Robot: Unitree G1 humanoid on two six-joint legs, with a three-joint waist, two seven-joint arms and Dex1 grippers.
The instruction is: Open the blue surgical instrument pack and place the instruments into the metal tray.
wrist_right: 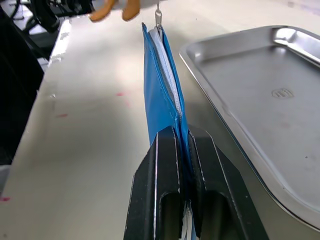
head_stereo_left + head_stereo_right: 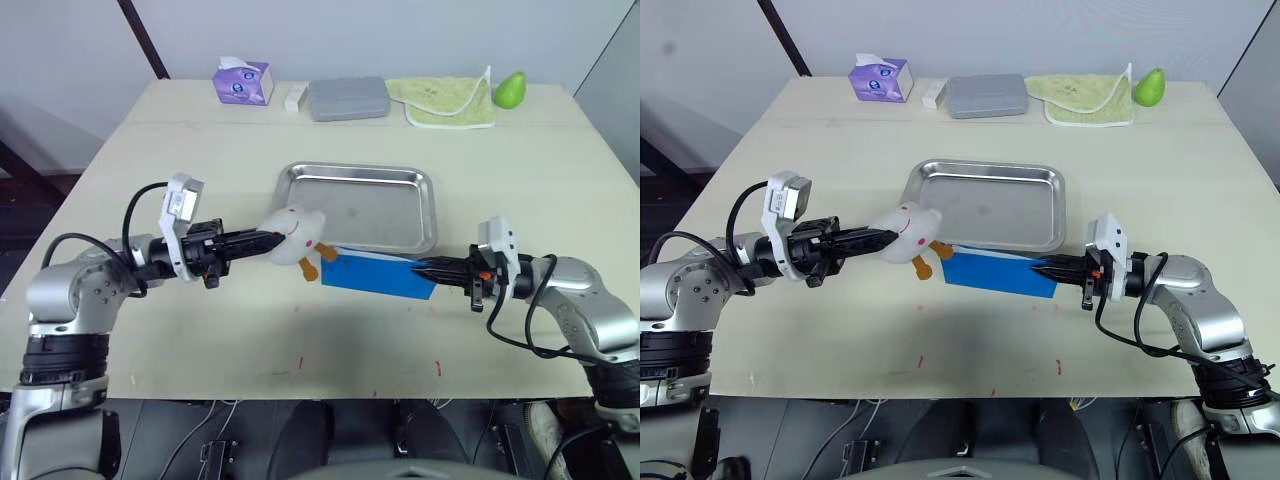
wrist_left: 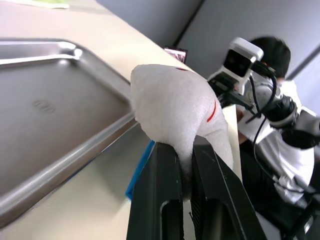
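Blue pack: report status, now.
Right gripper shut on blue pack's end. Left gripper shut on white plush duck at its zipper end. Metal tray empty; instruments unseen.

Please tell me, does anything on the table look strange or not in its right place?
Yes. A white plush toy with orange feet hangs on the zipper of the blue pack, an odd thing on a surgical set. The left gripper pinches the toy; the right gripper holds the pack on edge beside the empty metal tray.
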